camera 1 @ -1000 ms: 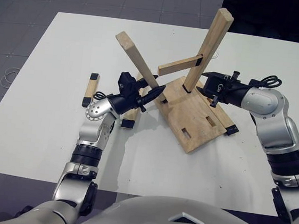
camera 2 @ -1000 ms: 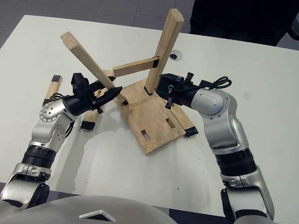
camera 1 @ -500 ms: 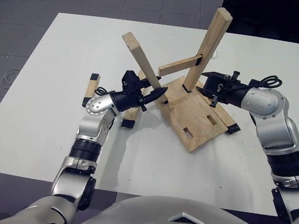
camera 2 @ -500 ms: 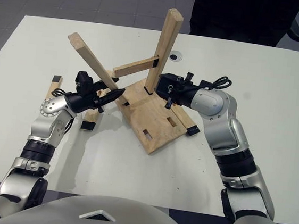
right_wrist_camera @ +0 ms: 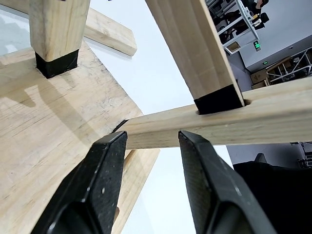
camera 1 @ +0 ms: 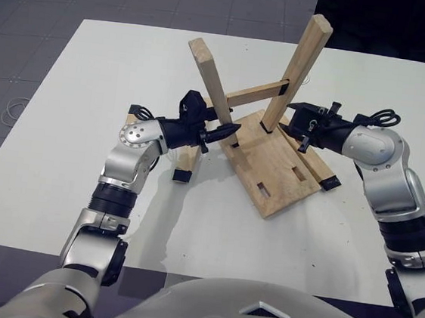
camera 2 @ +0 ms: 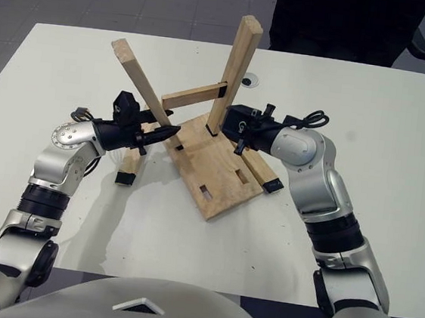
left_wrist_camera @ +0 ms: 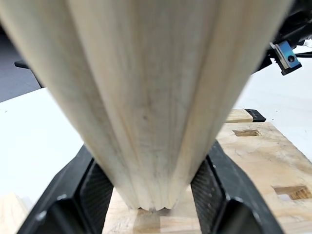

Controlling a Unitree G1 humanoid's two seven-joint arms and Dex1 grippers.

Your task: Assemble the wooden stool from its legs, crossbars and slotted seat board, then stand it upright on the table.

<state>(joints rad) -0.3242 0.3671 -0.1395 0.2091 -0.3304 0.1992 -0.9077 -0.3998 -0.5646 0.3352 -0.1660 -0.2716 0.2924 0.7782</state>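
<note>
Steeper now, the leg (camera 1: 209, 79) clamped in the left claw (camera 1: 227, 132) should stand upright over its seat board (camera 1: 273, 165) slot; the right claw (camera 1: 289, 121) gapes empty.

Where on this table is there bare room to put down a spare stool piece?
Free: the near strip of table in front of the seat board, the far left corner, and the far right corner beyond the right gripper. Crowded: the centre, where the left gripper holds the tilted leg beside loose pieces.

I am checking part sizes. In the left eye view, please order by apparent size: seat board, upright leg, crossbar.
1. seat board
2. upright leg
3. crossbar
The leg's top stands nearer the camera, so it may look bigger.
</note>
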